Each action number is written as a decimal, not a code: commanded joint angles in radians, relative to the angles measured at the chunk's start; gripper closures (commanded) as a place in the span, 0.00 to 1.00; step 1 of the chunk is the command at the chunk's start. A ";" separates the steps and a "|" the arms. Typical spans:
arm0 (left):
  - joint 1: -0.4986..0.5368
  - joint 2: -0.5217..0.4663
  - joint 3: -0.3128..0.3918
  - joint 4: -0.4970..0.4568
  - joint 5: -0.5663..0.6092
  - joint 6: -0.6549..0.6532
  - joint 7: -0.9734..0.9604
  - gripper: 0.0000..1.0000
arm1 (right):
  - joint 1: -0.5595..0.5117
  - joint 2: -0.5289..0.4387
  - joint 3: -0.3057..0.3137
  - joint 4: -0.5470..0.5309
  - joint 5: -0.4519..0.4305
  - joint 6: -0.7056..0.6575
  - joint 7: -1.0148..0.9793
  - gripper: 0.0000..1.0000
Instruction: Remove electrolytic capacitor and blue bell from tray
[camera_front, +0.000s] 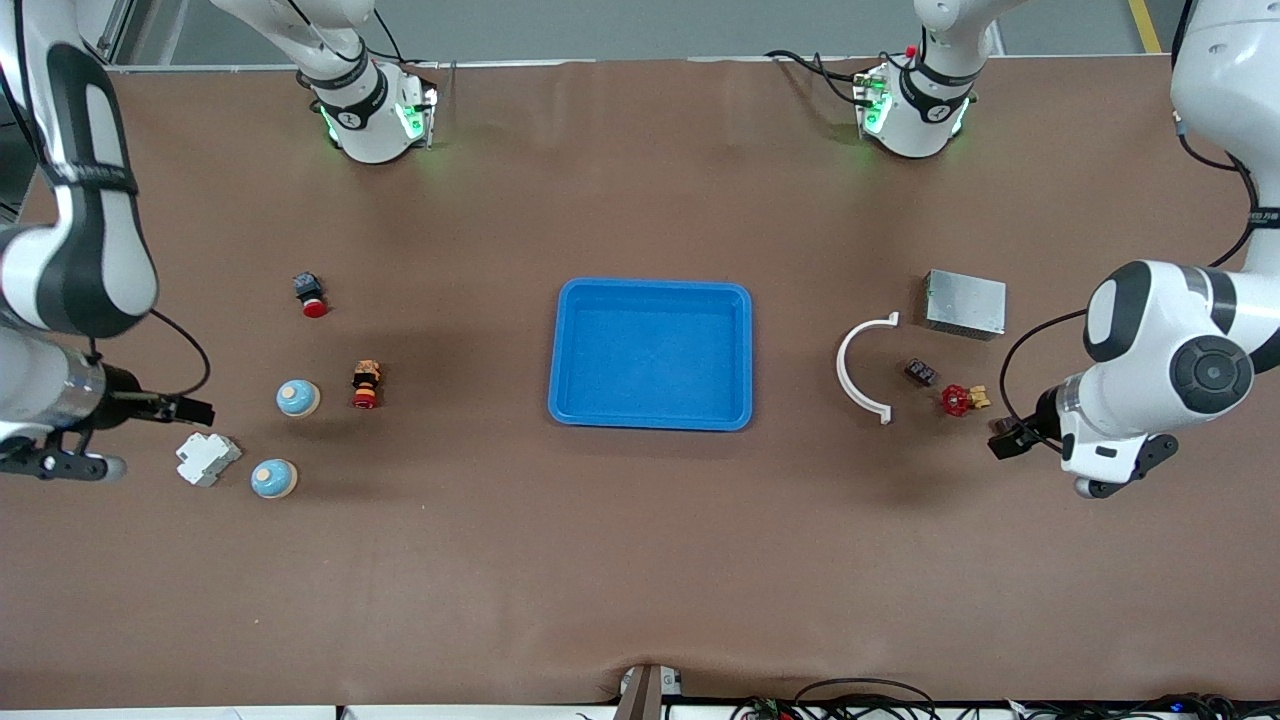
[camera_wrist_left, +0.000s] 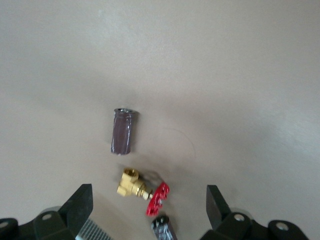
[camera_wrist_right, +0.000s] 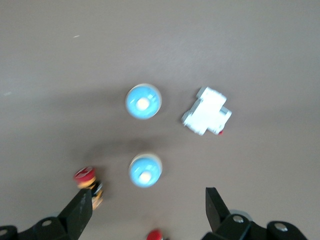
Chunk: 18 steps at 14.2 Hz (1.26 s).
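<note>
Brown cloth covers the table (camera_front: 640, 560), with a blue tray (camera_front: 650, 353) at its middle. The left gripper (camera_wrist_left: 150, 205) hangs over the table at the left arm's end, jaws spread wide and holding nothing; its wrist view shows the capacitor (camera_wrist_left: 123, 131), a dark cylinder lying on its side, with a brass valve (camera_wrist_left: 142, 191) with a red handwheel just beside it. In the front view the valve (camera_front: 961, 400) lies near a small dark part (camera_front: 920, 372), a white curved clip (camera_front: 862, 366) and a grey metal box (camera_front: 965, 304); the capacitor itself I cannot pick out there. The right gripper (camera_wrist_right: 147, 205) hangs over the right arm's end, jaws likewise wide apart and empty. Below it sit two blue bells (camera_wrist_right: 143, 101) (camera_wrist_right: 145, 170), one nearer the front camera than the other, and a white breaker (camera_wrist_right: 206, 111) beside the nearer one. Two red-capped buttons (camera_front: 366, 385) (camera_front: 311, 294) stand farther toward the bases.
</note>
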 joint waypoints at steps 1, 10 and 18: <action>0.005 -0.055 -0.039 0.055 -0.041 -0.137 -0.006 0.00 | -0.003 -0.097 0.011 -0.039 0.072 -0.067 -0.002 0.00; 0.002 -0.132 -0.148 0.303 -0.075 -0.468 0.187 0.00 | 0.092 -0.228 0.012 -0.063 0.072 -0.112 0.055 0.00; 0.008 -0.293 -0.165 0.361 -0.119 -0.610 0.281 0.00 | 0.086 -0.334 0.005 -0.077 0.067 -0.153 0.055 0.00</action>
